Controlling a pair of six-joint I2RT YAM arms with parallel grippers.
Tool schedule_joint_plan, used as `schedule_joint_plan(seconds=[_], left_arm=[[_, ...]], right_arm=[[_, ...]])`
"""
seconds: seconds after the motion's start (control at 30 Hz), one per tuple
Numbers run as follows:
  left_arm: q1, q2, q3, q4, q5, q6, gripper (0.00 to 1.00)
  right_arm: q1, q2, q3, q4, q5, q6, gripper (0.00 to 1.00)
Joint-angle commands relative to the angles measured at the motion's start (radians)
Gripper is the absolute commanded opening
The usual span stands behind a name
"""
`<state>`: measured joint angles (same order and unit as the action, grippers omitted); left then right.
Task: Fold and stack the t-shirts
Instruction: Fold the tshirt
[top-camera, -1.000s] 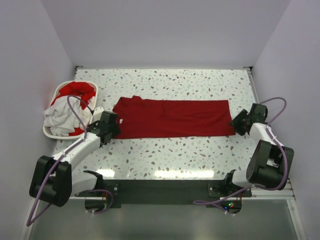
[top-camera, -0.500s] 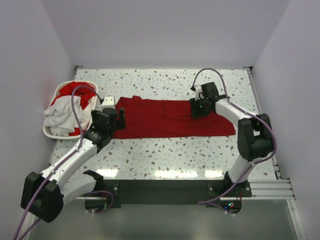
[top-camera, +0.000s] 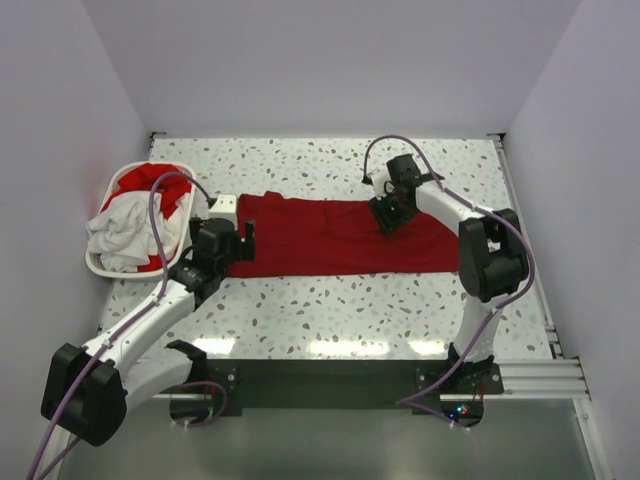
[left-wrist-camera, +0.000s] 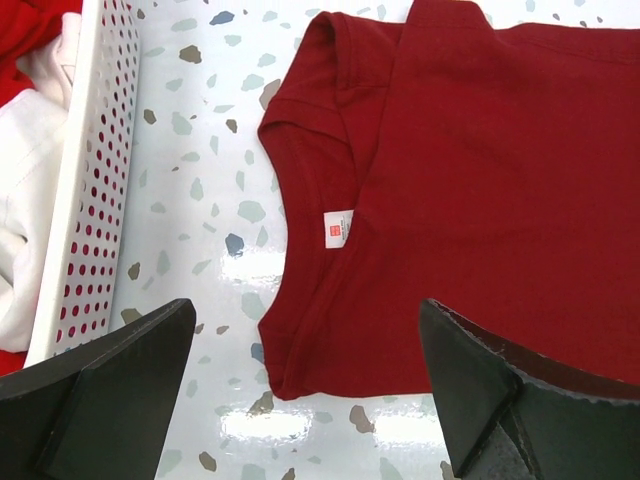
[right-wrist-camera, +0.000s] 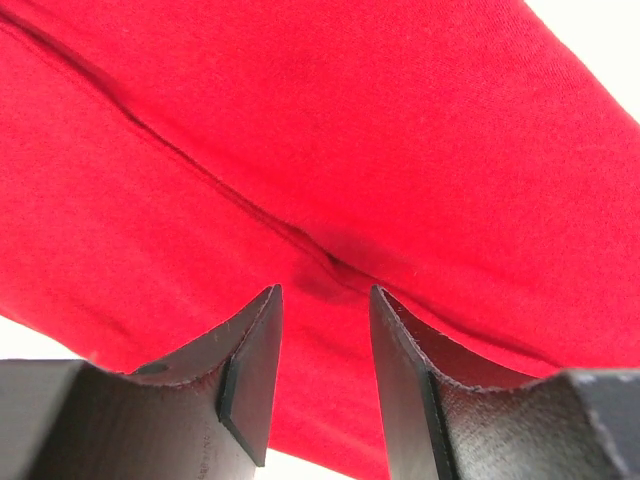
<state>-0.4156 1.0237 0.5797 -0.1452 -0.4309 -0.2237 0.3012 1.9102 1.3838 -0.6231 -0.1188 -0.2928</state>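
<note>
Flanking t-shirt (left-wrist-camera: 480, 180) neck edge: left hand (left-wrist-camera: 305, 330)

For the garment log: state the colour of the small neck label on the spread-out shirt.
The neck label is white; it shows best in the left wrist view.

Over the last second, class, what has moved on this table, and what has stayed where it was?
The right gripper swung from the shirt's right end to over its middle, jaws partly apart above a crease. The left gripper edged away from the arm bases toward the collar end and opened wide. Neither visibly holds the cloth. The shirt and the basket stayed put.
</note>
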Motion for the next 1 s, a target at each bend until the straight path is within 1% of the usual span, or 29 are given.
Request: schedule_joint_plan(seconds=[0.0, 0.3, 0.4, 0.43, 0.5, 0.53, 0.63, 0.8, 0.97], left_arm=[[-0.005, 0.001, 0.008, 0.056, 0.014, 0.018, 0.99], [-0.005, 0.015, 0.009, 0.055, 0.032, 0.020, 0.99], [-0.005, 0.016, 0.009, 0.056, 0.037, 0.020, 0.99], [-0.005, 0.018, 0.008, 0.056, 0.037, 0.020, 0.99], [-0.005, 0.016, 0.008, 0.055, 0.038, 0.020, 0.99], [-0.005, 0.018, 0.008, 0.056, 0.038, 0.020, 0.99], [-0.005, 0.019, 0.008, 0.055, 0.040, 0.021, 0.99], [-0.005, 0.022, 0.009, 0.055, 0.044, 0.021, 0.99], [-0.005, 0.032, 0.012, 0.049, 0.043, 0.021, 0.99]], right_arm=[[0.004, 0.033, 0.050, -0.036, 0.031, -0.065, 0.44], [0.006, 0.081, 0.073, -0.064, -0.015, -0.105, 0.39], [0.004, 0.081, 0.072, -0.069, -0.018, -0.108, 0.31], [0.004, 0.079, 0.070, -0.069, -0.018, -0.106, 0.23], [0.004, 0.072, 0.067, -0.066, -0.013, -0.106, 0.15], [0.004, 0.064, 0.069, -0.064, -0.012, -0.106, 0.09], [0.004, 0.043, 0.073, -0.063, 0.001, -0.106, 0.03], [0.007, 0.013, 0.086, -0.063, 0.025, -0.103, 0.02], [0.010, 0.012, 0.086, -0.037, 0.106, -0.092, 0.02]])
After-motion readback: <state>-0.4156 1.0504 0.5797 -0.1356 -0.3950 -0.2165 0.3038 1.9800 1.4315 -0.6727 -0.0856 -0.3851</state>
